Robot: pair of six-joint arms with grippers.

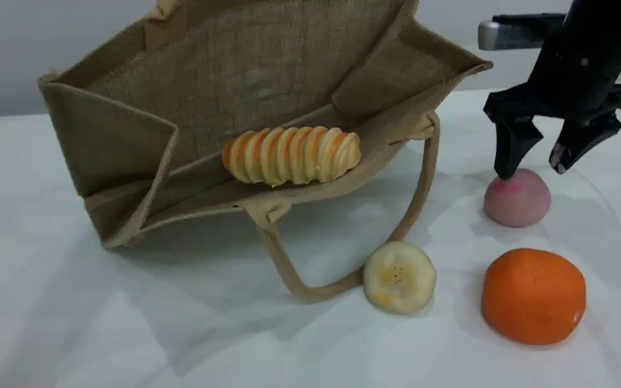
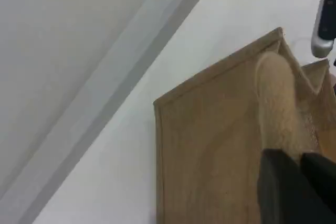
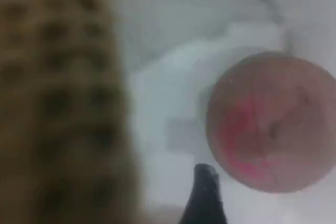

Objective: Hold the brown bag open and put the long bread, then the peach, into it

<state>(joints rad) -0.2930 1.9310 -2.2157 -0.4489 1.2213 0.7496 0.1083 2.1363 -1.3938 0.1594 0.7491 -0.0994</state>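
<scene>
The brown bag point(image 1: 235, 70) lies on its side with its mouth held wide toward the scene camera. The long bread point(image 1: 291, 154) rests inside the mouth, on the lower side wall. My left gripper point(image 2: 299, 166) is out of the scene view. In the left wrist view it is shut on the upper handle of the brown bag point(image 2: 210, 150). The peach point(image 1: 518, 199) sits on the table right of the bag. My right gripper point(image 1: 531, 170) hangs open just above it, one fingertip touching its top. In the right wrist view the peach point(image 3: 273, 121) lies beside a fingertip point(image 3: 205, 198).
A bright orange fruit point(image 1: 533, 295) sits in front of the peach. A pale banana slice point(image 1: 399, 276) lies against the bag's lower handle loop point(image 1: 310, 292), which rests on the white table point(image 1: 100, 323). Blurred bag weave point(image 3: 58, 103) fills the left of the right wrist view.
</scene>
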